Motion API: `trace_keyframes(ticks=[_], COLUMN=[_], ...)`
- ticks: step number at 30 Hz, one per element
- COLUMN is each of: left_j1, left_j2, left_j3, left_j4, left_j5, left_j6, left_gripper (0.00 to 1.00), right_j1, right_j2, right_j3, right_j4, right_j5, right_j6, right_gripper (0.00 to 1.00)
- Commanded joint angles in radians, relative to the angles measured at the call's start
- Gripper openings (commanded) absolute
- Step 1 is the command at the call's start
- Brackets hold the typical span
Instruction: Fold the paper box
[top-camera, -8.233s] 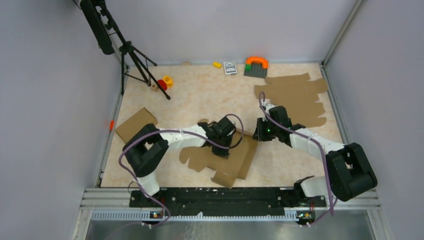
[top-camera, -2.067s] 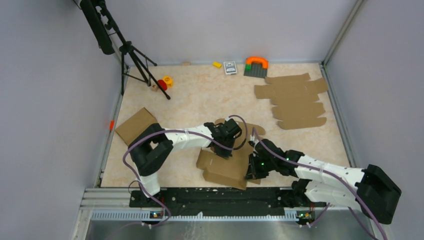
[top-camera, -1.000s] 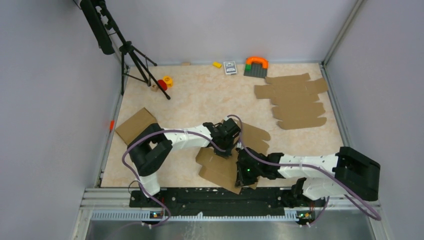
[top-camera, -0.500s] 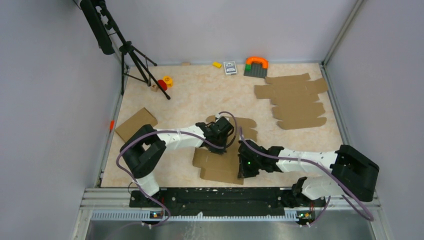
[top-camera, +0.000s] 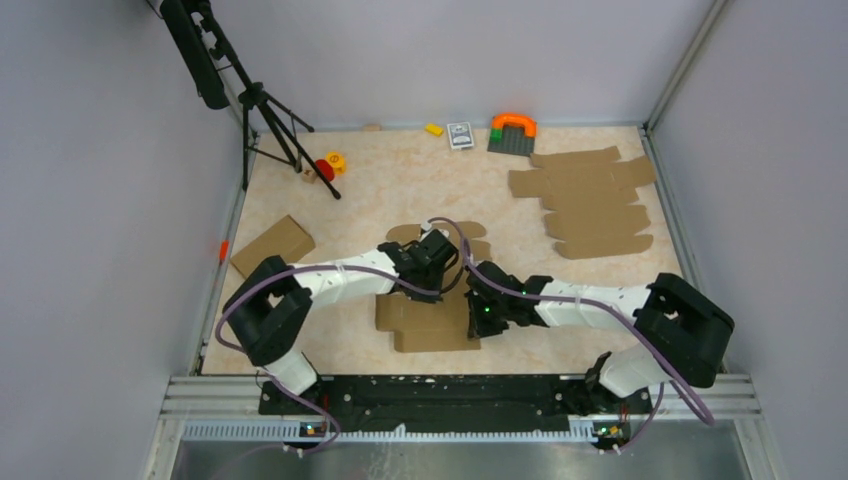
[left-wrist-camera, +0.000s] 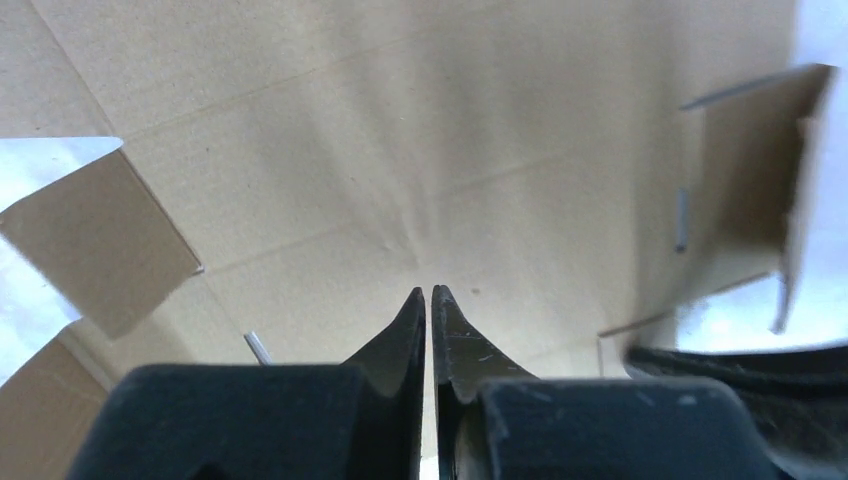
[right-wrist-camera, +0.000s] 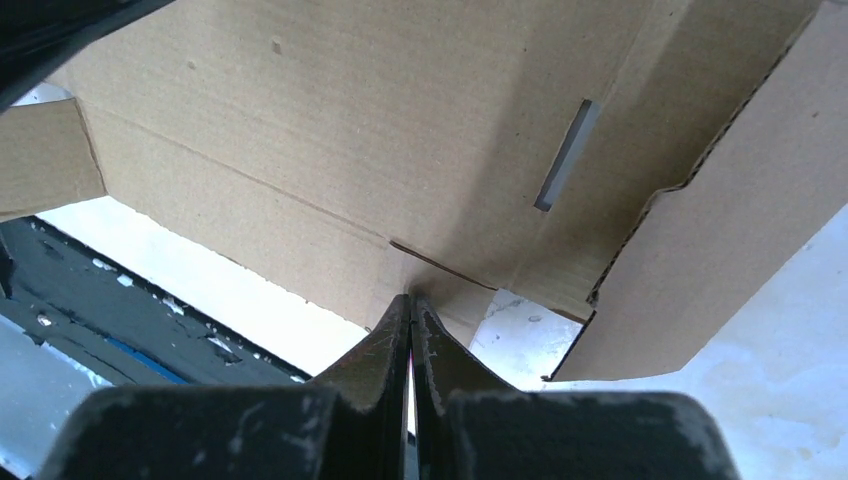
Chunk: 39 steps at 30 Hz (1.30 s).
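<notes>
Centrally on the table (top-camera: 380, 190), the paper box (top-camera: 430, 325) lies partly folded, with side flaps raised. The left gripper (left-wrist-camera: 428, 292) and right gripper (right-wrist-camera: 410, 296) both have jaws pressed together, gripping nothing, tips against its cardboard panels.

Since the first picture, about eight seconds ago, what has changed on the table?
The right gripper swung from beside the pile of flat sheets to the right end of the paper box. The box, askew before, is now turned and squared to the near edge. The left gripper stayed on it, shut. The pile did not move.
</notes>
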Motion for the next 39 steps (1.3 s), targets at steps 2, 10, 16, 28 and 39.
trace_keyframes(ticks=[2,10,16,28,39], left_j1=[-0.009,-0.024,-0.075,-0.078,-0.042], left_j2=[-0.167,-0.248,-0.184,-0.117,-0.140], left_j3=[-0.014,-0.070,-0.082,-0.066,-0.038], left_j4=[-0.007,0.035,0.080,0.119,0.073], left_j5=[0.012,0.091,0.098,0.078,-0.041], left_j6=[0.033,0.021,-0.021,-0.019,0.008], left_gripper=[0.09,0.14,0.00,0.00,0.00], right_j1=[-0.035,-0.045,-0.061,-0.075,-0.253], right_j2=[0.051,0.025,-0.003,-0.171,-0.221], right_j3=[-0.028,-0.006,-0.010,0.055,0.146], right_j4=[-0.024,-0.003,0.024,-0.099,-0.155], right_j5=[0.132,0.079,0.039,0.068,0.096], right_j6=[-0.114,-0.131,-0.094,-0.074,-0.145], right_gripper=[0.00,0.00,0.00,0.00,0.00])
